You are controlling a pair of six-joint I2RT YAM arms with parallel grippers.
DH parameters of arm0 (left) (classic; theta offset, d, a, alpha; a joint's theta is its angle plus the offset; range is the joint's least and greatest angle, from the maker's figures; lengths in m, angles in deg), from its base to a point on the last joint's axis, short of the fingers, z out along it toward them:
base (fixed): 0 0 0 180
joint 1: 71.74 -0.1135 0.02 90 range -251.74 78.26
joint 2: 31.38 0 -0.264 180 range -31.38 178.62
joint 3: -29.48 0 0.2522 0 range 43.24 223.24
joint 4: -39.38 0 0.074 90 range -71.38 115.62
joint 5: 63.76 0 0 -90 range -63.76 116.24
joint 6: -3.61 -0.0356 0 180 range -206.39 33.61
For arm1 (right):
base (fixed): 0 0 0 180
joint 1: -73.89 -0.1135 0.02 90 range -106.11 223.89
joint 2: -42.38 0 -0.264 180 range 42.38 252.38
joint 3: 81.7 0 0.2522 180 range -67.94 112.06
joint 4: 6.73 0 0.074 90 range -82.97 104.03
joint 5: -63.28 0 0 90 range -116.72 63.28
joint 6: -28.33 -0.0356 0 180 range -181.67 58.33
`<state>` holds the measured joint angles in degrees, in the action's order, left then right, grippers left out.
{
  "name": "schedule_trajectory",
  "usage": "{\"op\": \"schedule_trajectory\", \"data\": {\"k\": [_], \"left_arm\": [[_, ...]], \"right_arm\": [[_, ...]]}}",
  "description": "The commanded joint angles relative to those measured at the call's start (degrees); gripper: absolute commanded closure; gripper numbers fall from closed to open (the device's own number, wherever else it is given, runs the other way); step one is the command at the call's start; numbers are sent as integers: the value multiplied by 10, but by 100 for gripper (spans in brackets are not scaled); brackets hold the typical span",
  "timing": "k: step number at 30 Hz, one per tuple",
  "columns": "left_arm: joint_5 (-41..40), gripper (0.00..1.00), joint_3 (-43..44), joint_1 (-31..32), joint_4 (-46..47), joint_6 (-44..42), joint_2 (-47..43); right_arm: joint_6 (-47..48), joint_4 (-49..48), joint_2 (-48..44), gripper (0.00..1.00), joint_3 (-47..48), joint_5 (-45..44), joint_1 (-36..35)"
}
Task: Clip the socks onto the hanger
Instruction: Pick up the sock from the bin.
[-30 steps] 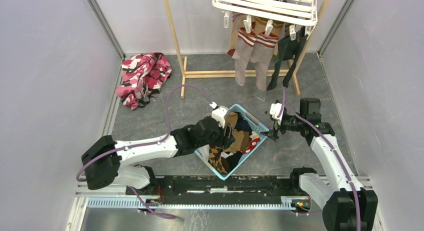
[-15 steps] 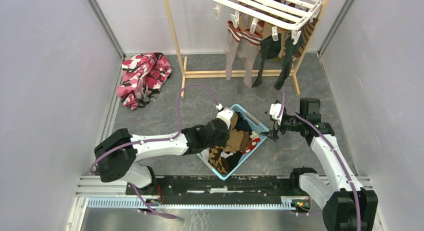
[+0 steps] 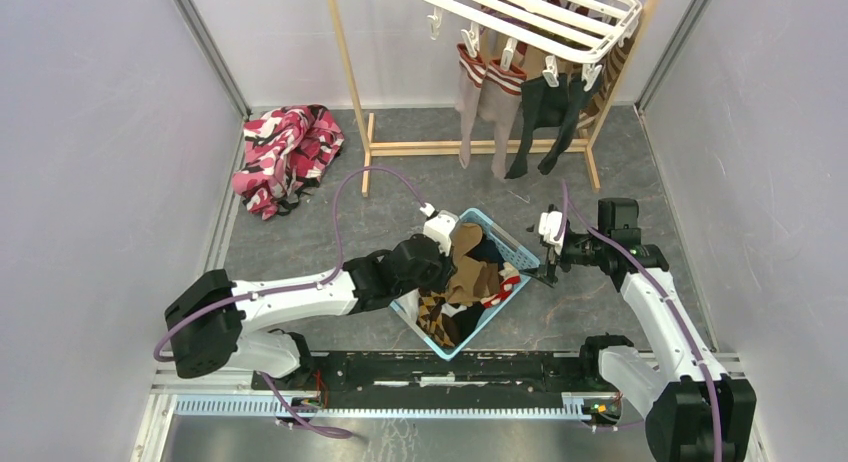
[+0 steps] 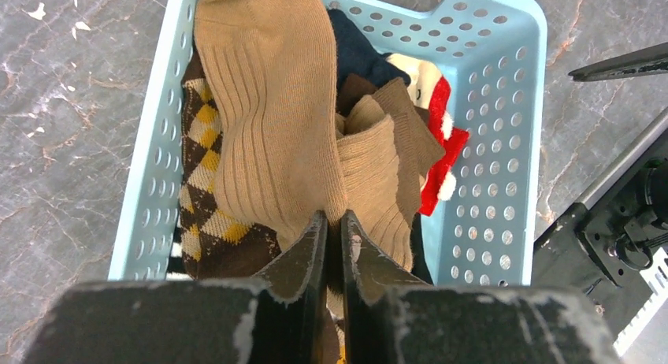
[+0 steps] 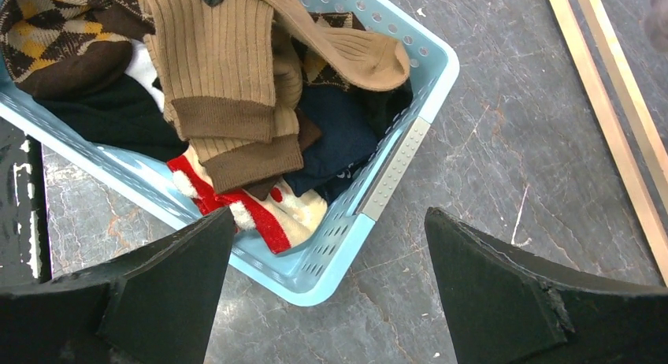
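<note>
The basket (image 3: pixel 511 242) holds socks (image 3: pixel 470 277), hanger (image 3: pixel 530 12) behind it.

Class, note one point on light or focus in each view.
Top external: even, soft light, faint shadows. Left wrist: left fingers near and soft-edged, tan sock sharp. Right wrist: right fingers dark and featureless, basket crisp.

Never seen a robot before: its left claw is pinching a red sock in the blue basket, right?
The colour is wrong: the left wrist view shows the left gripper pinching a tan sock in the blue basket, not a red one.
</note>
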<state>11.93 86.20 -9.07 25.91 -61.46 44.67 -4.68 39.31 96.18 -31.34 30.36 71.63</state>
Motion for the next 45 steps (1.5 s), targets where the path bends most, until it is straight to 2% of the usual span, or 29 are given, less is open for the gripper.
{"op": "schedule_trajectory", "data": {"k": [1,5,8,13,16,20,24,29,33,40,42,45], "left_arm": [[38,90,-17,-10,32,-12,-15],[91,92,-59,-23,89,13,-59],[153,93,-107,-53,162,63,-111],[245,95,-205,-116,369,198,-166],[279,95,-236,-132,464,255,-149],[305,95,-233,-133,522,279,-97],[336,96,-227,-140,586,313,-55],[357,95,-222,-152,604,331,-29],[372,95,-232,-164,637,362,-9],[369,95,-242,-169,662,391,24],[369,95,-243,-169,671,396,33],[367,95,-244,-169,677,398,45]], "right_arm": [[22,15,4,2,8,22,-5],[57,38,3,2,9,41,-12],[109,69,2,2,8,67,-32],[111,51,7,2,-2,57,-87],[94,32,14,2,-4,43,-127],[85,28,23,5,3,53,-163],[19,-49,5,5,-20,-12,-186],[21,-34,7,10,-3,12,-187],[-9,-54,-10,12,5,-7,-187],[-23,-44,-5,42,23,24,-187],[-27,-44,-1,53,25,26,-187],[-33,-41,1,74,30,31,-187]]}}
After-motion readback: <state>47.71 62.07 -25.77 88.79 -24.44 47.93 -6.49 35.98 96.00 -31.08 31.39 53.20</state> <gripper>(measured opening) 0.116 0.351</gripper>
